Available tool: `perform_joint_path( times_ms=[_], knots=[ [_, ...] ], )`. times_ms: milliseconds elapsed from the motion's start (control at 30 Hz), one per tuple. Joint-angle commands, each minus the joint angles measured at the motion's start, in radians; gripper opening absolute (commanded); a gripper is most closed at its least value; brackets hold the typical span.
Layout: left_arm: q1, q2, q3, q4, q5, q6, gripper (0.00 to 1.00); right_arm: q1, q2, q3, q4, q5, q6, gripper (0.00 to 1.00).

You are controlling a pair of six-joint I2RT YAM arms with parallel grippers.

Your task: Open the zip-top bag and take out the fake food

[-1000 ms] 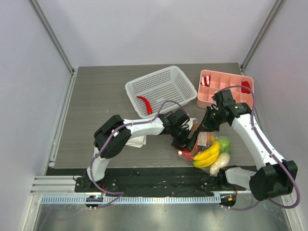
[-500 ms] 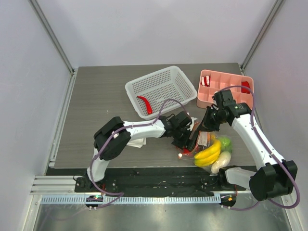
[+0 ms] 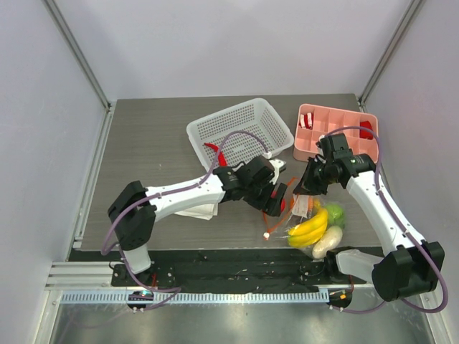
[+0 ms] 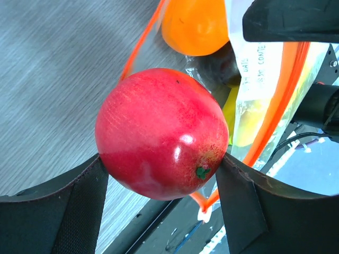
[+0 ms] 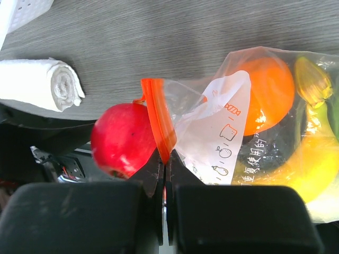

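The clear zip-top bag (image 3: 307,209) lies near the front edge, and its orange-red zip strip (image 5: 158,116) is pinched in my shut right gripper (image 5: 165,159) (image 3: 310,188). My left gripper (image 4: 161,159) (image 3: 276,201) is shut on the red apple (image 4: 161,132) (image 5: 123,140), which it holds just outside the bag's mouth, left of the strip. Still in or at the bag are an orange (image 5: 267,92) (image 4: 196,24), a dark piece (image 4: 220,66), the yellow bananas (image 3: 310,228), a green apple (image 3: 335,215) and a white radish (image 3: 326,242).
A white basket (image 3: 247,115) at the back holds a red chili (image 3: 215,154). A pink compartment tray (image 3: 337,118) with red-and-white pieces sits at the back right. A rolled white cloth (image 3: 197,210) (image 5: 39,84) lies under my left arm. The black front rail runs right below the bag.
My left gripper closed on the red apple and drew it up and left, out of the bag's mouth. Its elbow swung left. The right gripper kept its hold on the strip.
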Motion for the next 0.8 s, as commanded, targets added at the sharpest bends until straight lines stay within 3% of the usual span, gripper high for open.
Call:
perform_joint_path(
  times_ms=[0,133,367,467,600,767],
  knots=[
    [0.021,-0.054,0.020,-0.035,-0.031,0.042,0.00,0.002,-0.019,0.019,0.033,0.008,-0.009,0.01],
    [0.088,-0.092,0.039,-0.047,-0.014,0.042,0.00,0.002,0.001,0.045,0.033,0.016,-0.004,0.01],
    [0.342,-0.074,0.215,-0.087,0.075,0.047,0.00,0.002,0.037,0.056,0.040,0.014,0.008,0.01],
    [0.410,0.017,0.339,-0.139,0.067,0.026,0.00,0.002,0.047,0.082,0.035,0.010,0.010,0.01],
    [0.520,0.262,0.621,-0.288,0.053,-0.013,0.00,0.002,0.069,0.137,0.014,-0.002,0.016,0.01],
    [0.577,0.446,0.815,-0.335,0.059,-0.040,0.01,0.002,0.104,0.188,0.018,-0.010,0.028,0.01]
  ],
)
